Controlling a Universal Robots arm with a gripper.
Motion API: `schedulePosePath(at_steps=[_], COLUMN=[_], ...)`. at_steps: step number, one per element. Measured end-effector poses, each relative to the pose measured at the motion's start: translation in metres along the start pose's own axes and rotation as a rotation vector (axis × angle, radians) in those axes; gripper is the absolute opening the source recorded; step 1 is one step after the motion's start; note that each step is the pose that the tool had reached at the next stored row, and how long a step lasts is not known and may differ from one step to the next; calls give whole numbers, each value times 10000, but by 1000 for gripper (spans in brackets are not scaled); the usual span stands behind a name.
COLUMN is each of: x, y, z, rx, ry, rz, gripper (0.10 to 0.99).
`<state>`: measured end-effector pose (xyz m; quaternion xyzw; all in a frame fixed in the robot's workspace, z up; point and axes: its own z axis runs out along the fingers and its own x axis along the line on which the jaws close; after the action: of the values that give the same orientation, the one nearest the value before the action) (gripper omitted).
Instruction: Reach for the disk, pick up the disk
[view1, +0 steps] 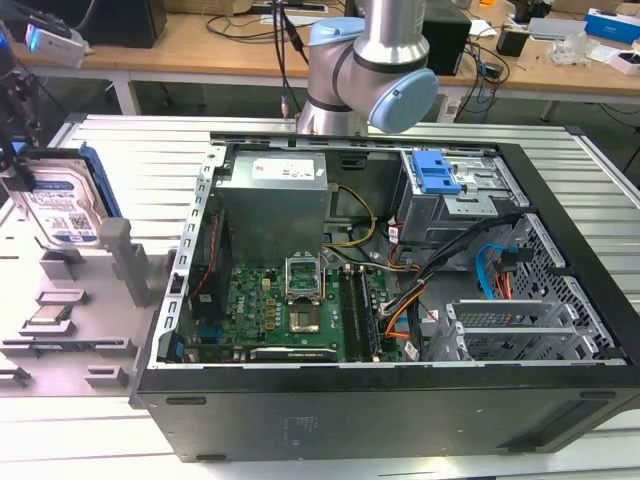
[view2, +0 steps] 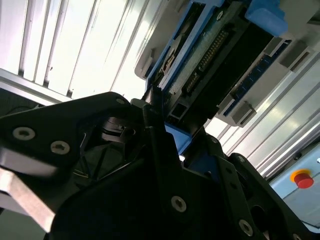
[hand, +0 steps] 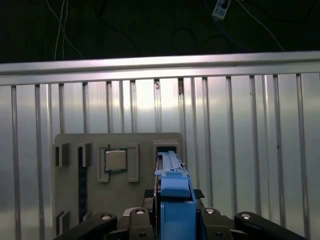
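The disk (view1: 58, 200) stands on edge at the exterior view's far left, its white-and-blue label facing out and a blue rail along its top. It is above a slot in the grey fixture plate (view1: 90, 330). My gripper (view1: 18, 175) is shut on the disk from the side nearest the exterior view's left edge. In the first wrist view the disk's blue rail (hand: 175, 192) runs edge-on between my gripper's (hand: 175, 217) black fingers, over the plate's slot. In the second wrist view, the disk's connector edge (view2: 215, 55) reaches out past the fingers (view2: 155, 130).
A small square CPU chip (view1: 48, 315) lies in a recess of the fixture plate, and a grey post (view1: 122, 255) rises beside the disk. The open computer case (view1: 390, 290) with its motherboard sits at centre. The arm's base (view1: 365, 70) stands behind the case.
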<state>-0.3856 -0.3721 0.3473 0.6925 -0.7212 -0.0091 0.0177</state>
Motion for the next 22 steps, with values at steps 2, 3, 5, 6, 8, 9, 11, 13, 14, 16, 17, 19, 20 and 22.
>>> schedulePosePath(at_steps=[2,3,5,6,8,9,11,13,14,16,17,19,20,22], x=[0,1,1,1,1,1,1,1,1,1,1,1,1,1], y=[1,2,3,4,5,6,7,9,9,11,12,12,13,15], z=[-32,-53,-90,-111,-159,-190,-225,-280,-303,-365,-402,-434,-466,-520], rx=[1,1,1,1,0,0,0,1,1,1,0,1,0,1], ry=[0,0,0,-1,0,0,0,-1,0,-1,0,0,-1,0], rz=[0,0,-1,0,0,0,0,0,0,0,0,0,-1,0], gripper=[369,369,369,369,369,369,369,369,369,369,369,369,369,369])
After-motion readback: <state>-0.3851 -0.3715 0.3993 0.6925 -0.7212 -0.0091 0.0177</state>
